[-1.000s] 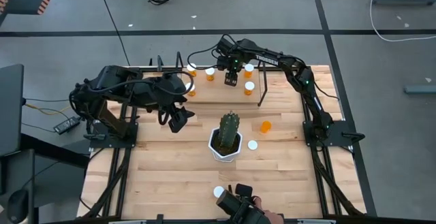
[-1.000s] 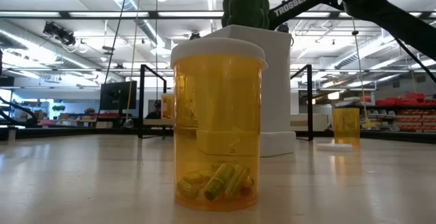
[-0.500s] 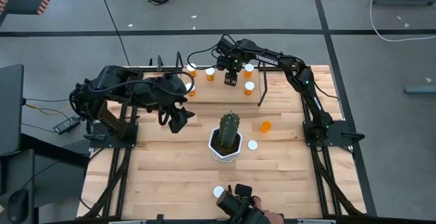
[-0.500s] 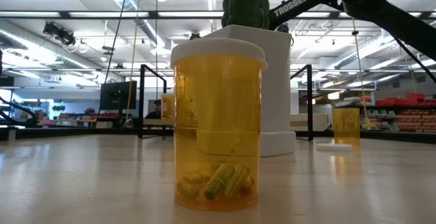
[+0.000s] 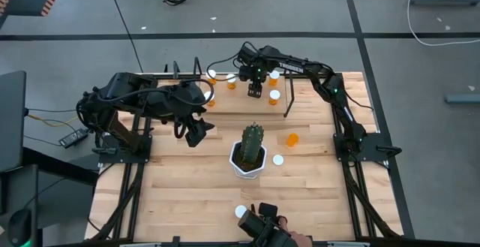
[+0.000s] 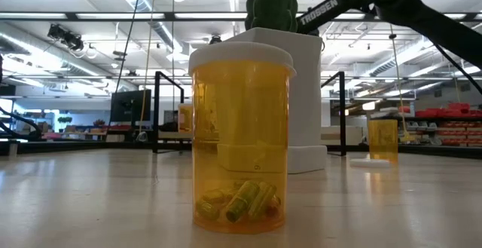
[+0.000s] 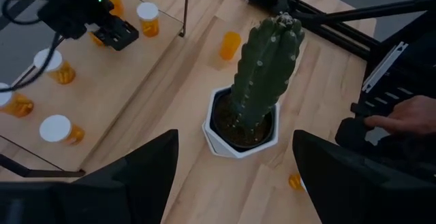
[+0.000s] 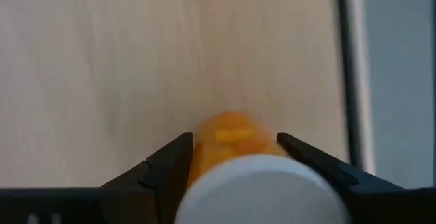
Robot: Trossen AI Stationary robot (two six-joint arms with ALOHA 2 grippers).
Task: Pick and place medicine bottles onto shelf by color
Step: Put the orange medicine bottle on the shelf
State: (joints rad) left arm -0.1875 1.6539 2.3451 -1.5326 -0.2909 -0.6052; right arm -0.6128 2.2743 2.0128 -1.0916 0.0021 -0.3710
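The light-wood shelf (image 5: pixel 240 100) stands at the table's far middle, with several orange white-capped medicine bottles upright on its top board, such as one (image 5: pixel 231 82) and another (image 5: pixel 274 96). My right gripper (image 5: pixel 255 88) is over the shelf top, pointing down, shut on one more bottle (image 8: pixel 235 139). One bottle (image 5: pixel 292 139) stands upright on the table right of the cactus. Another (image 6: pixel 241 135) stands at the near edge. My left gripper (image 5: pixel 196 132) hovers open and empty left of the cactus. My right gripper pinches the bottle's orange body (image 8: pixel 204 142) just below its white cap (image 8: pixel 255 186), one finger on each side. The fingers come from above, pointing down at the shelf top. The bottle is upright, cap up; whether its foot rests on the board I cannot tell.
A green cactus in a white pot (image 5: pixel 250 146) stands mid-table. A loose white cap (image 5: pixel 278 159) lies to its right. A person's hand (image 7: pixel 409 115) is by the low camera at the near edge. The shelf's black rod frame (image 5: pixel 289 97) stands at its right end.
My right arm's forearm has tipped down a little in the low view, while its gripper stays over the shelf top with the bottle. The left arm and the other bottles have kept still.
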